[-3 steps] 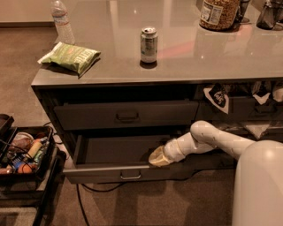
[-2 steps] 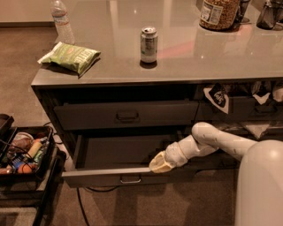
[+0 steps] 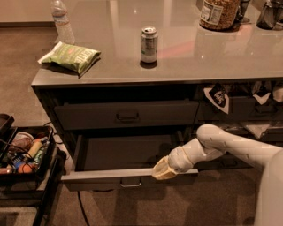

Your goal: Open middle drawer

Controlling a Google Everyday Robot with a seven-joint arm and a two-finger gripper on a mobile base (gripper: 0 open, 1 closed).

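The middle drawer [image 3: 110,176] is a wide dark grey drawer pulled well out of the cabinet. Its small handle [image 3: 131,182] sits at the centre of the front, and its inside floor [image 3: 128,152] shows empty. My gripper [image 3: 164,170] rests at the top edge of the drawer front, right of the handle. The pale arm [image 3: 212,145] reaches in from the lower right. A closed drawer [image 3: 126,115] with its own handle sits just above the open one.
On the counter [image 3: 185,57] stand a soda can [image 3: 149,44], a green chip bag [image 3: 73,56], a water bottle [image 3: 62,22] and a jar [image 3: 219,13]. A black cart of items [image 3: 22,154] stands on the left. Right-hand compartments [image 3: 247,106] hold bags.
The middle drawer has slid further out toward the camera. My gripper has moved up and forward with its front edge.
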